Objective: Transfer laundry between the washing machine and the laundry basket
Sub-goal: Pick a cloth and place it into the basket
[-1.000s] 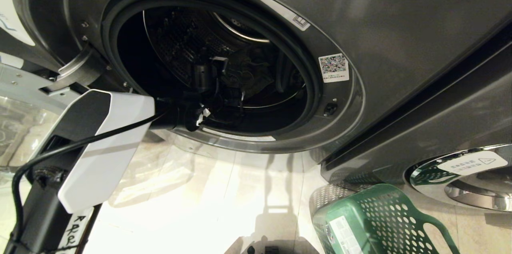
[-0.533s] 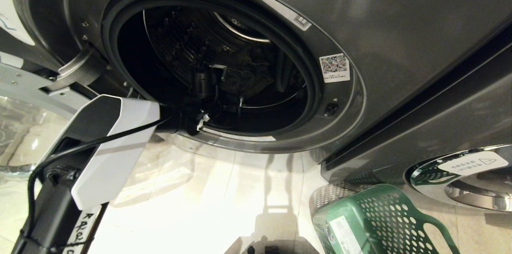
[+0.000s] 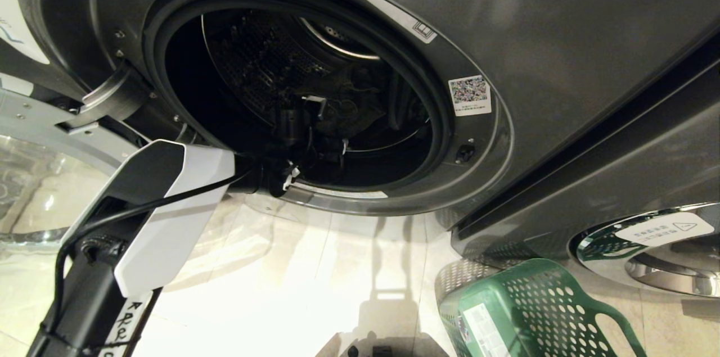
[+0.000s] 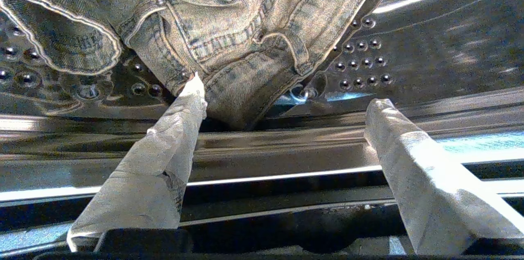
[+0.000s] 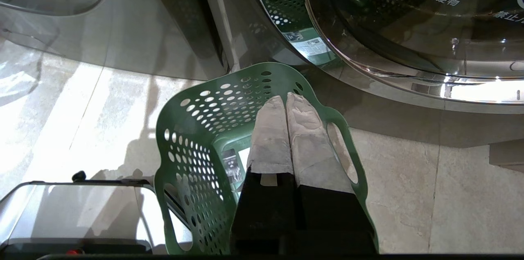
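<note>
The grey washing machine (image 3: 562, 36) stands with its round opening uncovered, and a crumpled pair of brownish-grey jeans (image 3: 351, 99) lies deep in the perforated drum (image 3: 253, 59). My left arm (image 3: 163, 205) reaches in over the door seal. The left gripper (image 4: 286, 95) is open just short of the jeans (image 4: 229, 35); one fingertip (image 4: 195, 86) touches the denim edge and nothing lies between the fingers. The green perforated laundry basket (image 3: 523, 312) stands on the floor at lower right. My right gripper (image 5: 285, 98) hangs shut and empty above the basket (image 5: 196, 129).
The machine's glass door (image 3: 28, 188) is swung open at the left. A second machine's closed door (image 3: 647, 244) is beside the basket. Pale floor tiles (image 3: 315, 289) lie in front, and part of my base (image 5: 61, 211) shows by the basket.
My left arm has pushed further into the drum, its white forearm shifting right and lower in the head view. The gripper stayed open. The right arm has not moved.
</note>
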